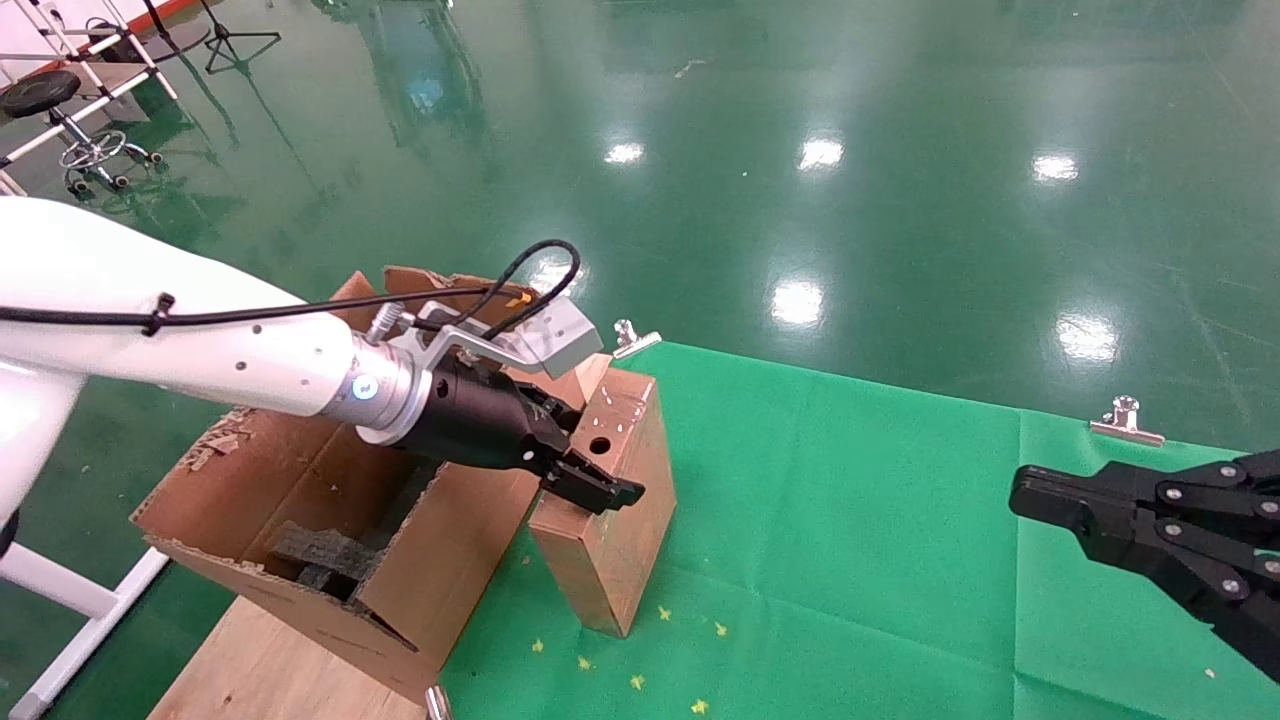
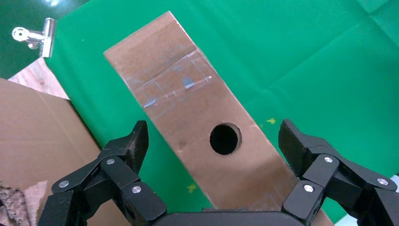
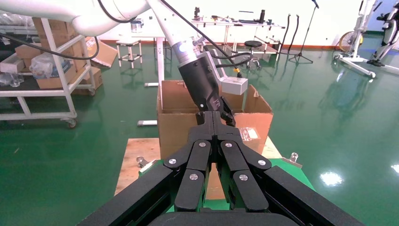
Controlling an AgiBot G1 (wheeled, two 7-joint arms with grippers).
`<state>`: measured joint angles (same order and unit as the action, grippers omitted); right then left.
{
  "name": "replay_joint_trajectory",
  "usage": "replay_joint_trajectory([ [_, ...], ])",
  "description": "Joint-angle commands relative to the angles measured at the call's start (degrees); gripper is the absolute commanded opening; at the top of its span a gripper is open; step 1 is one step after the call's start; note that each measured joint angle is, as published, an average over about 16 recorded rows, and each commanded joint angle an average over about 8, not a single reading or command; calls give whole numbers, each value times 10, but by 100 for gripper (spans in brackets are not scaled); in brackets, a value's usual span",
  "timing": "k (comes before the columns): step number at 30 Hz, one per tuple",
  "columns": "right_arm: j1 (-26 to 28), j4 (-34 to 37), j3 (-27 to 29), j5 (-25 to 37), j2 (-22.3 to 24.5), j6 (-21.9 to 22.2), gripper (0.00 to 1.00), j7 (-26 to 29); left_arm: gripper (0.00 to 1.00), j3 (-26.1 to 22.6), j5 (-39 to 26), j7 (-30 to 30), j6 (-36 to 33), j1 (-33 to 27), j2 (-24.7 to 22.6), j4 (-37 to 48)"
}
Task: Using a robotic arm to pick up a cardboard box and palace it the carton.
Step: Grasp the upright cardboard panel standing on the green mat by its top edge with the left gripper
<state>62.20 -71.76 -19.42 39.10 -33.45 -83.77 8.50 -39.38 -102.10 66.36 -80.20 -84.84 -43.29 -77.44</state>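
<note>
Left end effector (image 1: pixel 590 478) of robotic arm (image 1: pixel 200 360) spread wide, straddling holed top of cardboard box (image 1: pixel 610 500) upright on green tabletop (image 1: pixel 850 520), just beside carton (image 1: pixel 330 520). Right end effector (image 1: pixel 1020 497) closed, parked well apart.

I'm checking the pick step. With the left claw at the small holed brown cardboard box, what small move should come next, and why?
Probably close the left claw on the small brown cardboard box: its fingers stand open on either side of the holed narrow face, apart from it, and the box stands on the green cloth beside the large ragged carton.
</note>
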Motion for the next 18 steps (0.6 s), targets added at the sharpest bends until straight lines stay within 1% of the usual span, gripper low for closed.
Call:
replay_joint_trajectory([
  [1,0,0,0,0,0,0,2,0,100,-2,-3,0,3,5,-2,0],
  [2,0,0,0,0,0,0,8,0,100,-3,-4,-1,4,6,-2,0],
  [3,0,0,0,0,0,0,18,0,100,-4,-4,-1,4,7,-3,0],
  [5,0,0,0,0,0,0,43,0,100,-4,-5,-2,4,8,-3,0],
  [6,0,0,0,0,0,0,56,0,96,-5,-5,-2,4,8,-3,0],
  [7,0,0,0,0,0,0,68,0,86,-5,-6,-3,4,8,-3,0],
  [8,0,0,0,0,0,0,81,0,74,-5,-6,-3,4,8,-3,0],
  [9,0,0,0,0,0,0,91,0,61,-5,-6,-3,4,8,-3,0],
  [10,0,0,0,0,0,0,98,0,49,-5,-5,-3,4,8,-3,0],
  [11,0,0,0,0,0,0,100,0,36,-5,-5,-2,4,8,-3,0],
  [13,0,0,0,0,0,0,100,0,11,-5,-5,-2,4,8,-3,0],
  [14,0,0,0,0,0,0,100,0,2,-5,-5,-2,4,8,-3,0],
  [15,0,0,0,0,0,0,100,0,0,-5,-5,-2,3,8,-3,0],
  [18,0,0,0,0,0,0,100,0,0,-4,-4,-2,3,8,-3,0],
])
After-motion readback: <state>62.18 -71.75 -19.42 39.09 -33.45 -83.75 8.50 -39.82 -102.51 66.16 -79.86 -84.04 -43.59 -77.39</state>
